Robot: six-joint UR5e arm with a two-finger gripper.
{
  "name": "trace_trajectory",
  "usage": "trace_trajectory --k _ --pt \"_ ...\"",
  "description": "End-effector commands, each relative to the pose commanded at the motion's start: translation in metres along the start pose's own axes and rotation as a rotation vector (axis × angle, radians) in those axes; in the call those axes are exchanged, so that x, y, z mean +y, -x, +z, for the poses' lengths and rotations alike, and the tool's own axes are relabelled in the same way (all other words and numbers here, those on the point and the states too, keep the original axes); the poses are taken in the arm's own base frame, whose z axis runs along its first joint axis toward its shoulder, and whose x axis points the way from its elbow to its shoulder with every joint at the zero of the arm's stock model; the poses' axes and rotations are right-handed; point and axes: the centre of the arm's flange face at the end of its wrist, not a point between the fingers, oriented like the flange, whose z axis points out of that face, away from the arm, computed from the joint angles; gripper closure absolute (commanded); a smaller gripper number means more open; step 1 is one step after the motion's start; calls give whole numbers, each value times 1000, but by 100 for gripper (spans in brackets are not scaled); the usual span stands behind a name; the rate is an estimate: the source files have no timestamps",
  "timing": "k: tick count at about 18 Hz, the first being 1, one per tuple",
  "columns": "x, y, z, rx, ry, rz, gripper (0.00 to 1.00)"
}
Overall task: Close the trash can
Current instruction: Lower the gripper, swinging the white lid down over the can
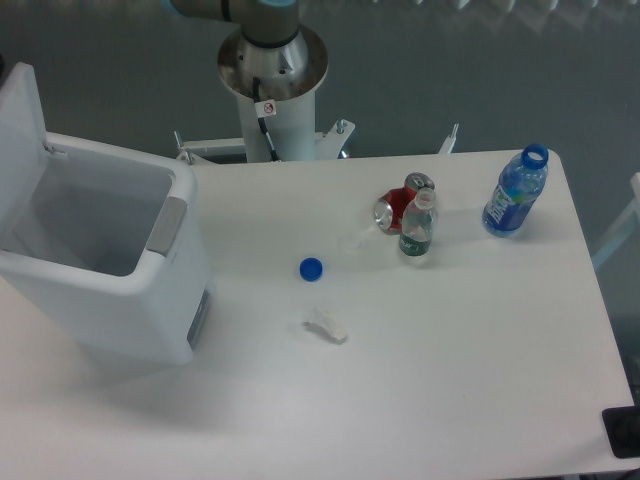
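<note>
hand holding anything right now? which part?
Cannot tell: the hand is out of frame. The trash can stands open, lid up; nothing visible grips it.

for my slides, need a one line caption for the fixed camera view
Open white trash can, lid raised, on a table with bottles, a can and a blue cap; gripper out of view.

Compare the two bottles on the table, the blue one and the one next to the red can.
The blue bottle is larger, with a blue label and an open neck with no cap; the small bottle has a green label and a pale cap on. The blue bottle stands alone near the table's right edge; the small bottle stands right against the red can. Both are upright clear plastic.
</note>
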Motion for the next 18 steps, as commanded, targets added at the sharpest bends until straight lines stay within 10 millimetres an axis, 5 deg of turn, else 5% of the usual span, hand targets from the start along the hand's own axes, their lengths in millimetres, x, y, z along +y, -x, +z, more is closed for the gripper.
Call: trace_trajectory --k 10,18 --pt "31 29 42 9 63 -58 100" --pt "49 47 57 13 87 -100 100"
